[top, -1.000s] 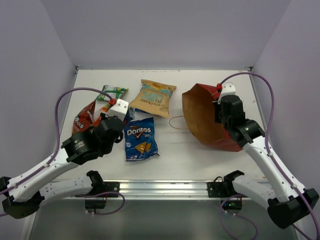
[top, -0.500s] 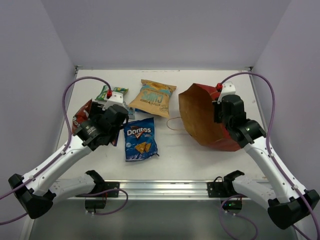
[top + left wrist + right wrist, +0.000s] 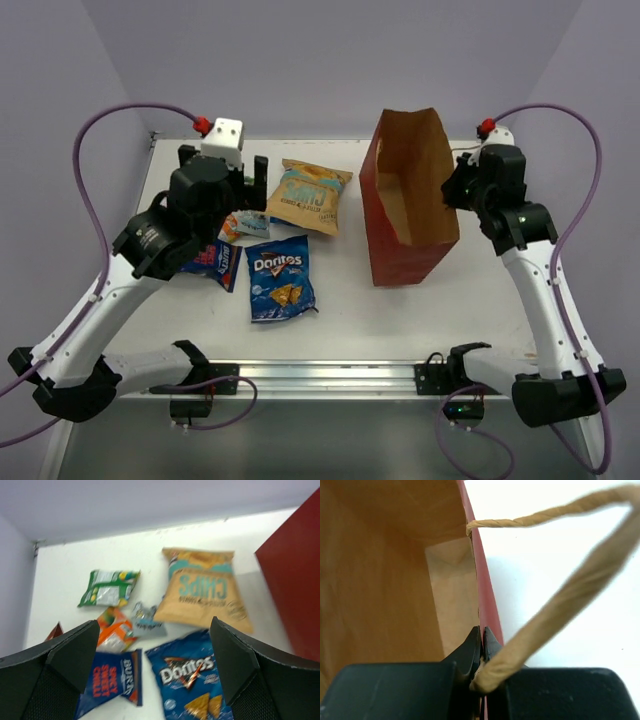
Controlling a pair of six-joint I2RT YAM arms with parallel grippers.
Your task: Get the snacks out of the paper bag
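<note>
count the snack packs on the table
6: tan bag at back, Doritos bag before it, dark blue bag left of that, then green pack, orange pack, silver pack behind. A red corner far left may be a seventh; the paper bag may hide more.

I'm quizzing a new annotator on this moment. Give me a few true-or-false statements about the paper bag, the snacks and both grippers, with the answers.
1. The paper bag stands upright on the table. True.
2. The left gripper holds the Doritos bag. False: it is open, raised and holding nothing; the Doritos bag lies flat on the table.
3. The right gripper is shut on the paper bag's rim. True.
4. The tan chips bag is inside the paper bag. False: it lies on the table, left of the paper bag.
</note>
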